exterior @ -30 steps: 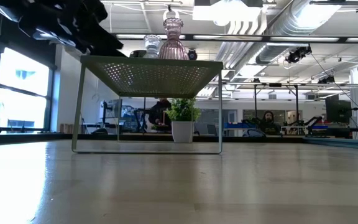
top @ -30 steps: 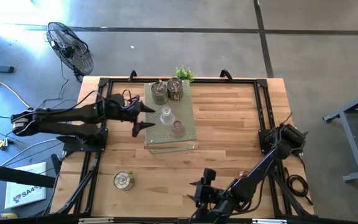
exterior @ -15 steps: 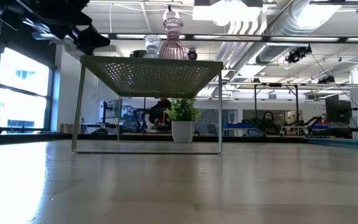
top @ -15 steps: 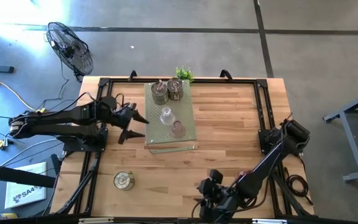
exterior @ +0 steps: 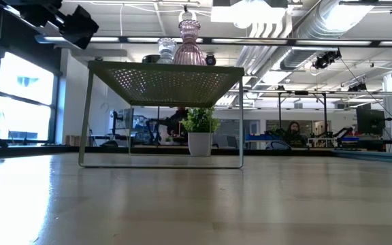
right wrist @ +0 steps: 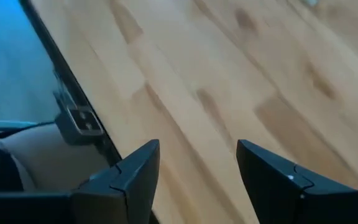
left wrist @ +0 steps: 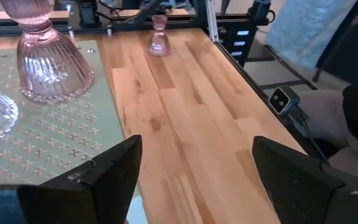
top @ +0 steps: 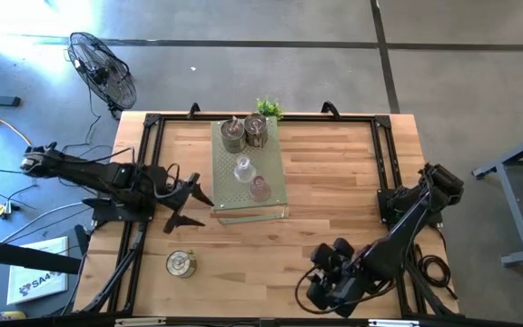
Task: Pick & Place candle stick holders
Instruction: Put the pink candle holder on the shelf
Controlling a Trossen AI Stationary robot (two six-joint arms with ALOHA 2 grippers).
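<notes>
A pale green perforated board (top: 271,204) stands on thin legs at the table's far middle. On it are two metal candle stick holders (top: 233,136) (top: 255,130), a clear glass one (top: 241,170) and a pink glass one (top: 260,188), each standing on its base. A third metal holder (top: 181,263) stands on the table at the near left. A second small pink holder (left wrist: 159,36) stands on the wood toward the table's right side, beyond the board. My left gripper (top: 202,211) is open and empty, left of the board's near corner. My right gripper (top: 325,272) is open and empty at the near edge.
A small green plant (top: 268,107) in a white pot stands behind the board at the far edge. Black frame rails (top: 384,173) run along the table's sides. Bare wood (top: 334,182) lies between the board and the right rail. A fan (top: 103,68) stands off the table.
My left gripper has drawn back from the board's left side toward the table's left and near edges, still open and empty. My right gripper has moved along the near edge toward the right and has turned. The holders have stayed in place.
</notes>
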